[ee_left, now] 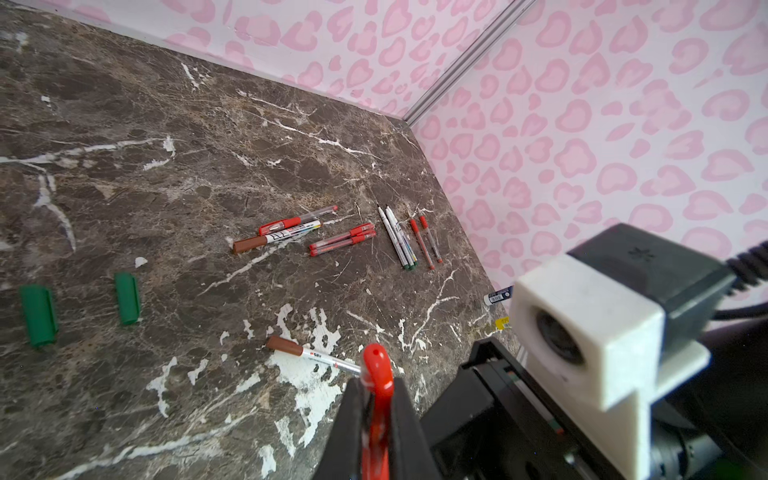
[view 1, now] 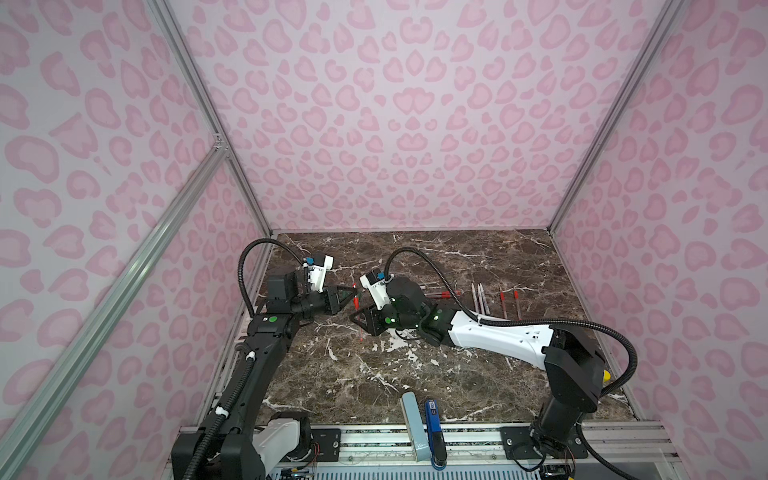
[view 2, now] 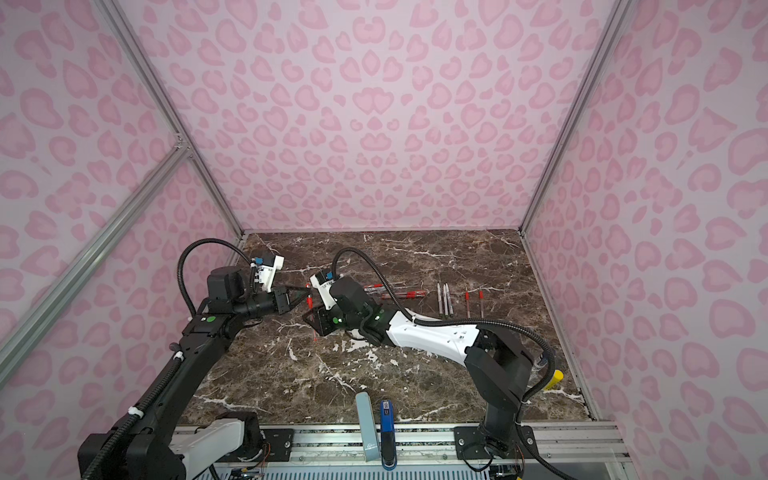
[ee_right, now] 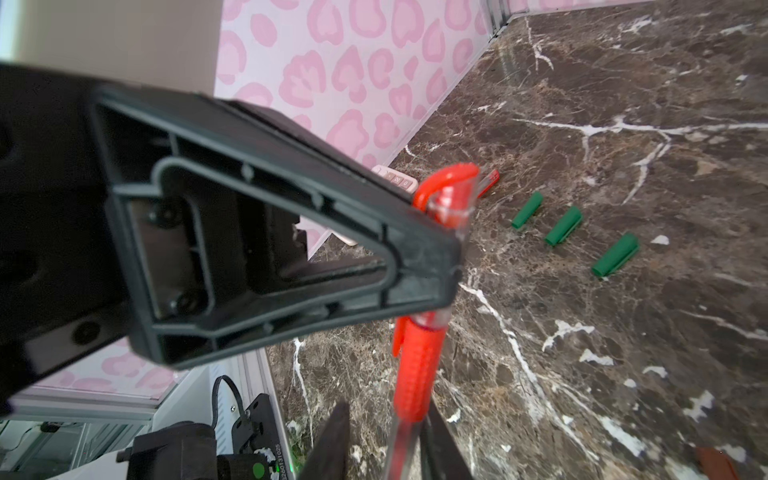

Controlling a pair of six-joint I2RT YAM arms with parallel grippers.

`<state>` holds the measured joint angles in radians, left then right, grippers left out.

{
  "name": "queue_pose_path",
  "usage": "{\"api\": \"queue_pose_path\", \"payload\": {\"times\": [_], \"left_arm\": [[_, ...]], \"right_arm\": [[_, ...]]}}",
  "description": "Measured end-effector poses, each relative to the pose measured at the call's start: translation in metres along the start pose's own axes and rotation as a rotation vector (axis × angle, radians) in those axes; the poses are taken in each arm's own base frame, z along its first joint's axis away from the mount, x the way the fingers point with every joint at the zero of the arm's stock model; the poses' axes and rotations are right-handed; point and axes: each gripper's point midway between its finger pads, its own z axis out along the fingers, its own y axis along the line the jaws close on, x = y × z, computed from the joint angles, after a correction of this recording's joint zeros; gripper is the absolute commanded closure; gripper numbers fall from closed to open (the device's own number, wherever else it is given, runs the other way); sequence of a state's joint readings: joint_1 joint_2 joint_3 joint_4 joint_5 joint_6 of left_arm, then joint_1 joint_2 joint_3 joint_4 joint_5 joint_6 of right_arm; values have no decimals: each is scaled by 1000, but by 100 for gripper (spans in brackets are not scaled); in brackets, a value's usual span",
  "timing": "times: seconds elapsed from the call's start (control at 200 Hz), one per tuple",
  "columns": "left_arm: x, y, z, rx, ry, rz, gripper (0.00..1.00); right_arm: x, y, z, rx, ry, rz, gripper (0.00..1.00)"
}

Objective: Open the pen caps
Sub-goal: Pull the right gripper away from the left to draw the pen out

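Both arms meet above the worktop [view 1: 457, 374], left of its middle, sharing one red pen [ee_right: 415, 365] so that it can be pulled from two ends. The left pincer [ee_left: 376, 384] is clamped on the red cap [ee_left: 376, 357]. The right pincer [ee_right: 386, 409] straddles the clear barrel with a gap on one side, so I cannot tell whether it grips. The cap does not look pulled off yet.

Pink heart-print walls [view 1: 415, 104] on metal rails enclose the dark, white-veined marble worktop. Mid-worktop wait the capped pens [ee_left: 345, 241], with a row of slim pens [ee_left: 399, 237] beside them. Three green caps [ee_right: 565, 226] lie loose, apart from the pens.
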<state>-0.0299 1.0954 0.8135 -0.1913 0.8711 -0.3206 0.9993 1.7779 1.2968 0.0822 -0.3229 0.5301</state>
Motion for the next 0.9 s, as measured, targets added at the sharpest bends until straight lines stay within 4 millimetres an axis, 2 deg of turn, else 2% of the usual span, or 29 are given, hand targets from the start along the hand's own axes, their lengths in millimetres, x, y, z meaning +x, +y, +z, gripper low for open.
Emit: {"api": "queue_pose_path", "payload": {"times": [0.07, 0.315, 0.555, 0.635, 0.695, 0.9], "left_arm": [[0, 0, 0, 1, -2, 1, 96], [2, 7, -4, -35, 11, -35, 96], [-4, 10, -21, -88, 37, -153, 96], [-38, 23, -29, -161, -60, -98, 96], [-54, 26, -33, -189, -105, -65, 96], [-67, 47, -38, -288, -134, -47, 96]], "right_arm": [[2, -5, 2, 18, 3, 5, 100], [13, -11, 5, 4, -15, -2, 100], [16, 2, 1, -35, -107, -25, 100], [51, -13, -1, 11, 21, -4, 100], [71, -22, -4, 33, 88, 11, 100], [72, -37, -19, 74, 97, 33, 100]]}}
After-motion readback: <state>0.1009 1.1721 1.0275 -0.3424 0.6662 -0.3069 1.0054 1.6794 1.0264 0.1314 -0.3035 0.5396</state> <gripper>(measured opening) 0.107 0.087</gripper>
